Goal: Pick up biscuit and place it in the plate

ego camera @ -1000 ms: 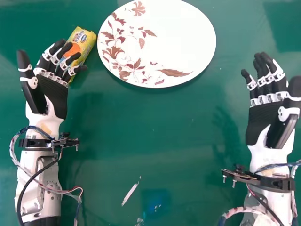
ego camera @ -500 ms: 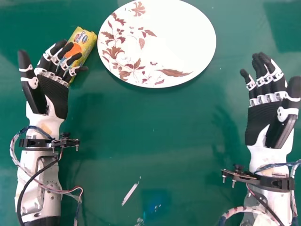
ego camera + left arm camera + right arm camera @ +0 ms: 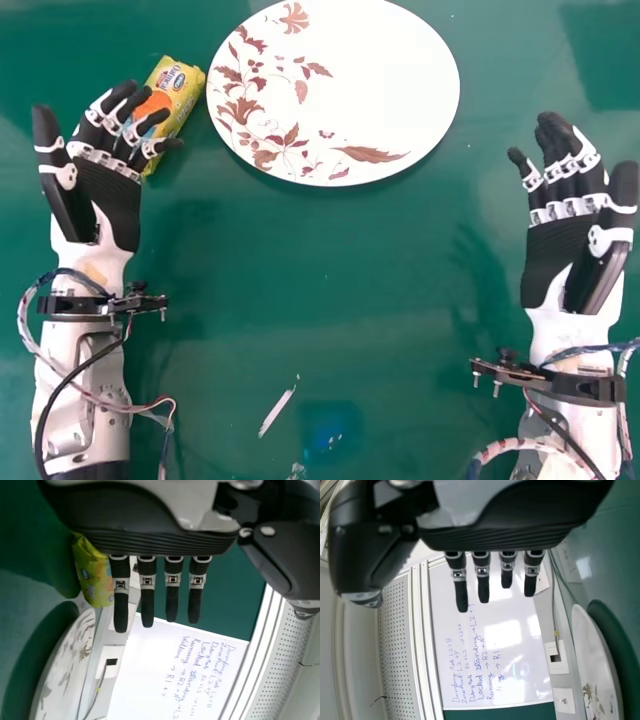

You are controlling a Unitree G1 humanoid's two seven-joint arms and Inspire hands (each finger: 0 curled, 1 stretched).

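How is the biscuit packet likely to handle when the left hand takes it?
The biscuit packet is probably light, being small beside the plate. Its shiny, creased wrapper may slip a little under the fingers. As biscuits tend to be brittle, a hard squeeze by the left hand could crack them.

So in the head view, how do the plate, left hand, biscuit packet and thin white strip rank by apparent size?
Largest to smallest:
1. Plate
2. Left hand
3. Biscuit packet, partly hidden
4. Thin white strip
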